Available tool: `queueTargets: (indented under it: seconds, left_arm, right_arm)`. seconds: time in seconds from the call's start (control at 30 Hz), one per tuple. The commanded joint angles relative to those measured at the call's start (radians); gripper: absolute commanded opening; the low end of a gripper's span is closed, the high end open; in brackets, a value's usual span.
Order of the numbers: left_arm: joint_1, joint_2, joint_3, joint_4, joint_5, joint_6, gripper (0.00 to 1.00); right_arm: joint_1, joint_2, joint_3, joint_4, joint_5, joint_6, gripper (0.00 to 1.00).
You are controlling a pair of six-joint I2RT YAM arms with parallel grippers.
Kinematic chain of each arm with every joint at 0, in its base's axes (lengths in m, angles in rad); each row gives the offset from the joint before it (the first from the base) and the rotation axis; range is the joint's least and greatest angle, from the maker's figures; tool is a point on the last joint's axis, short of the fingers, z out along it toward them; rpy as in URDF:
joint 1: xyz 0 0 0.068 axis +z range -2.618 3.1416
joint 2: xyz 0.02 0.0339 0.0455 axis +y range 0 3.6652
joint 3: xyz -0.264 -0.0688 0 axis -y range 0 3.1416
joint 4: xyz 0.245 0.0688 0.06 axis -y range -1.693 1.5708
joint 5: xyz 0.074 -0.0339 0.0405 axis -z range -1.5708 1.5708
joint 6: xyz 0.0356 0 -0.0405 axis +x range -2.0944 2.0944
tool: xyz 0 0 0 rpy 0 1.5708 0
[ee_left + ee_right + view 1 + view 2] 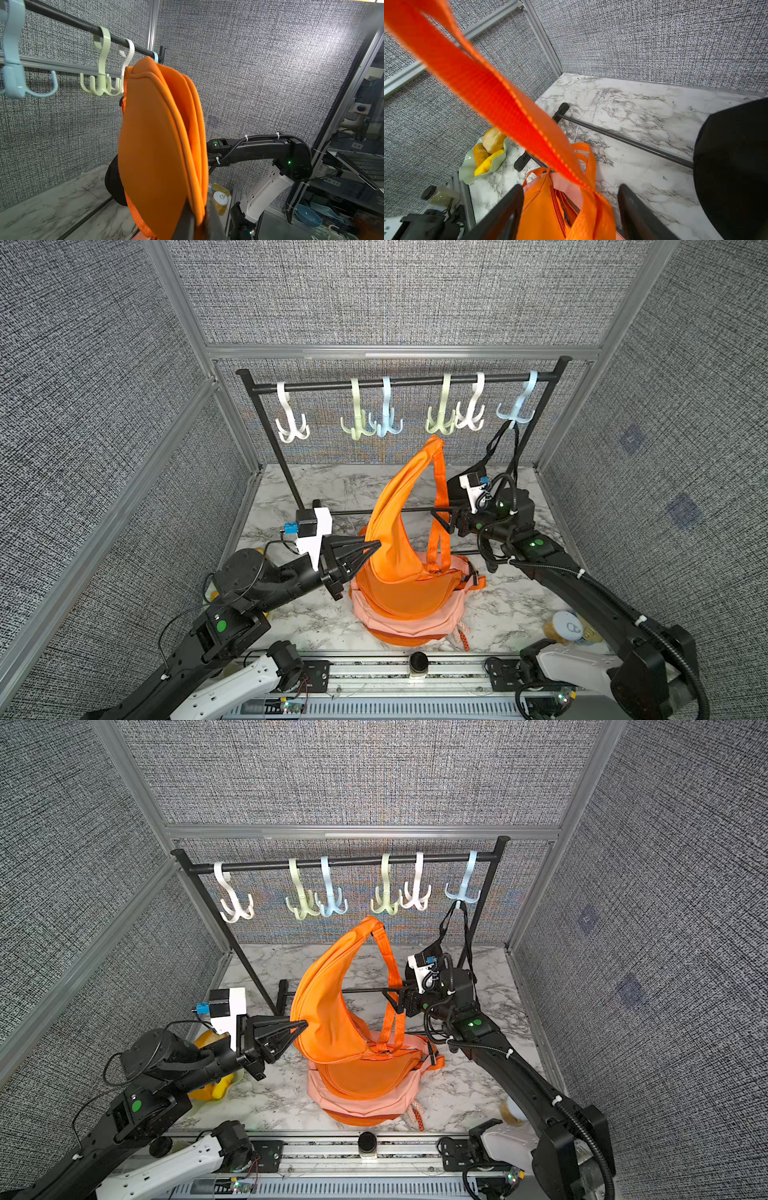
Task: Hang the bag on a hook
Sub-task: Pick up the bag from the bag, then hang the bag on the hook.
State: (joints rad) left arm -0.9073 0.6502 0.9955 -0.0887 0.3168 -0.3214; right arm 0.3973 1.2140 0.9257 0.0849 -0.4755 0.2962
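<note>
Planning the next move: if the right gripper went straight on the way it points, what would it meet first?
The strap, lying between the open jaws of the right gripper; beyond it, probably the bag.

both top views overhead facing rack [415, 381], wrist views near bag [158, 135]

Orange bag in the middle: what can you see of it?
The orange bag is a soft, crescent-shaped pouch of smooth fabric with piped seams and a woven orange strap. The left gripper pinches its edge, holding it up with its tip near the hooks, on none yet. The strap runs between the open jaws of the right gripper. Its lower end rests on a pink bag.
</note>
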Motion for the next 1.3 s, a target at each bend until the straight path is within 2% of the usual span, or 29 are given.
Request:
queueTargets:
  seconds: [0.0, 0.03, 0.17, 0.2, 0.37, 0.5, 0.67, 0.8, 0.9, 1.07, 1.27]
  left_arm:
    - [0.001, -0.004, -0.002, 0.030, 0.016, -0.002, 0.00]
    - [0.001, -0.007, -0.004, 0.032, 0.015, -0.004, 0.00]
    - [0.001, -0.028, -0.026, 0.047, 0.000, -0.009, 0.00]
    - [0.000, -0.037, -0.036, 0.054, -0.004, -0.011, 0.00]
    - [0.001, -0.074, -0.093, 0.085, -0.024, -0.022, 0.00]
    - [0.001, -0.108, -0.152, 0.153, -0.034, -0.023, 0.00]
    - [0.001, -0.127, -0.232, 0.270, -0.036, -0.012, 0.00]
    - [0.000, -0.107, -0.268, 0.359, 0.001, -0.010, 0.00]
    - [0.000, -0.068, -0.278, 0.425, 0.041, -0.023, 0.00]
    - [-0.004, 0.031, -0.258, 0.517, 0.118, -0.062, 0.00]
    - [-0.017, 0.083, -0.256, 0.557, 0.127, -0.081, 0.00]
  right_arm:
    - [0.001, 0.025, 0.033, 0.071, -0.053, 0.029, 0.56]
    - [0.000, 0.033, 0.037, 0.077, -0.062, 0.033, 0.49]
    - [0.001, 0.045, 0.048, 0.078, -0.068, 0.048, 0.04]
    - [0.000, 0.042, 0.048, 0.076, -0.068, 0.052, 0.00]
    - [0.000, -0.016, 0.039, 0.053, -0.020, 0.045, 0.00]
    - [-0.002, -0.090, 0.063, -0.026, 0.064, 0.029, 0.00]
    - [-0.002, -0.174, 0.147, -0.178, 0.206, -0.016, 0.00]
    - [-0.004, -0.233, 0.223, -0.273, 0.333, -0.069, 0.00]
    - [-0.017, -0.226, 0.305, -0.335, 0.378, -0.109, 0.00]
    - [-0.067, -0.177, 0.407, -0.384, 0.386, -0.126, 0.00]
    - [-0.138, -0.065, 0.527, -0.455, 0.286, -0.127, 0.00]
